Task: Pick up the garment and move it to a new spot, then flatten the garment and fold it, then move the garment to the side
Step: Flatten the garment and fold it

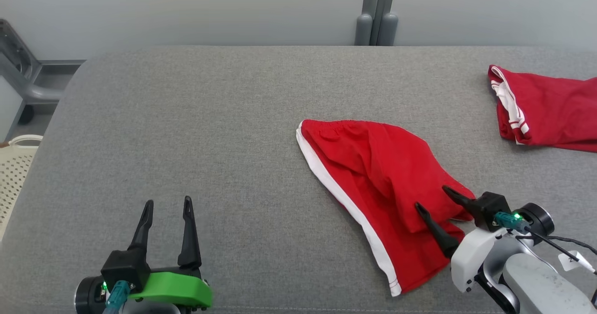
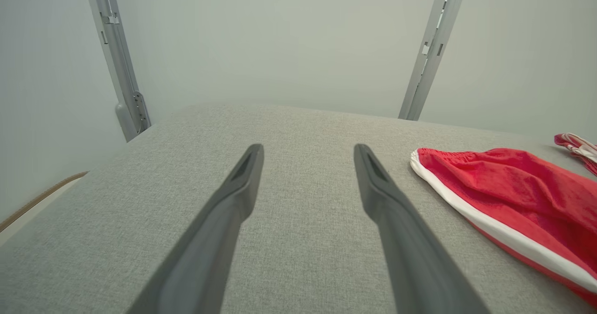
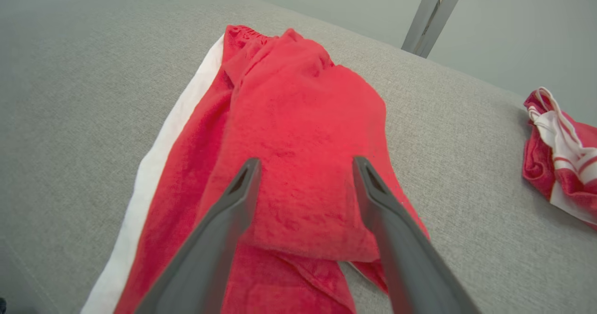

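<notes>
A red garment (image 1: 373, 183) with a white side stripe lies loosely folded on the grey padded table (image 1: 186, 127), right of centre. It also shows in the left wrist view (image 2: 513, 202) and the right wrist view (image 3: 298, 132). My right gripper (image 1: 431, 197) hovers open over the garment's near right end, its fingers spread above the folded top layer (image 3: 303, 174) with nothing between them. My left gripper (image 1: 167, 206) stands open at the lower left over bare table (image 2: 303, 211), well apart from the garment.
A second red garment with white trim (image 1: 541, 108) lies at the table's far right edge, also in the right wrist view (image 3: 564, 155). A cream perforated basket (image 1: 14, 174) sits off the table's left edge. Grey posts (image 1: 375, 15) rise behind the table.
</notes>
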### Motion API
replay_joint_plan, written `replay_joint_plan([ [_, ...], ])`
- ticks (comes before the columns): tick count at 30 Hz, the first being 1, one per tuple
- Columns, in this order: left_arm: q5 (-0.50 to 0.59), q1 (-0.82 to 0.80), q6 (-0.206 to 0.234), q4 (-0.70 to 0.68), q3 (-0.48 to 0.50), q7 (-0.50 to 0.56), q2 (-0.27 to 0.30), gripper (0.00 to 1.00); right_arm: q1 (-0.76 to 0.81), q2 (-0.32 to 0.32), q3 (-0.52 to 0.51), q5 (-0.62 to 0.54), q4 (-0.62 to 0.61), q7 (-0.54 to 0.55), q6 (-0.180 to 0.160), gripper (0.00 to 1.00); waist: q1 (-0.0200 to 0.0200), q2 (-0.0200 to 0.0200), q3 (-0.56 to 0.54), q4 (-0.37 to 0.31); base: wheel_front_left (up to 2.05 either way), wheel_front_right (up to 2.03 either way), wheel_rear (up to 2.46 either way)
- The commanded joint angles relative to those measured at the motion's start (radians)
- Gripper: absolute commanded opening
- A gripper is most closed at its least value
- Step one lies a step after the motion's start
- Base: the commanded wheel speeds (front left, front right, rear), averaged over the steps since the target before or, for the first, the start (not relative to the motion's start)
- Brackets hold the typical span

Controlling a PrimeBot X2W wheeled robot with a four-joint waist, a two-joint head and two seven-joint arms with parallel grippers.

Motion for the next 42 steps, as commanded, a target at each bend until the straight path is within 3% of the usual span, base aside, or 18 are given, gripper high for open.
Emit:
replay_joint_plan([
  [1, 0.005, -0.003, 0.000, -0.001, 0.005, -0.003, 0.002, 1.00, -0.003, 0.000, -0.003, 0.003, 0.011, 0.003, -0.001, 1.00, 0.0000, 0.0000, 0.006, 0.007, 0.00, 0.00, 0.00],
  [24, -0.005, -0.027, 0.002, -0.002, -0.003, -0.003, 0.002, 1.00, 0.018, -0.006, 0.045, 0.080, 0.105, 0.221, -0.001, 1.00, 0.0000, 0.0000, 0.045, -0.018, 0.00, 0.00, 0.00],
  [25, -0.005, -0.026, 0.002, -0.002, -0.002, -0.003, 0.002, 1.00, 0.014, -0.003, 0.045, 0.081, 0.108, 0.222, -0.001, 0.44, 0.0000, 0.0000, 0.045, -0.016, 0.00, 0.00, 0.00],
  [26, -0.004, -0.025, 0.003, -0.002, 0.000, -0.003, 0.002, 1.00, 0.007, -0.002, 0.043, 0.080, 0.107, 0.214, -0.001, 0.11, 0.0000, 0.0000, 0.045, -0.014, 0.00, 0.00, 0.00],
  [27, -0.004, -0.024, 0.002, -0.002, 0.001, -0.003, 0.002, 1.00, 0.001, -0.003, 0.039, 0.074, 0.106, 0.205, -0.001, 0.00, 0.0000, 0.0000, 0.045, -0.013, 0.00, 0.00, 0.00],
  [42, -0.011, -0.045, -0.002, 0.006, -0.017, -0.003, 0.002, 1.00, -0.256, -0.069, 0.064, -0.016, 0.175, 0.198, -0.001, 0.00, 0.0000, 0.0000, 0.053, 0.027, 0.00, 0.00, 0.00],
])
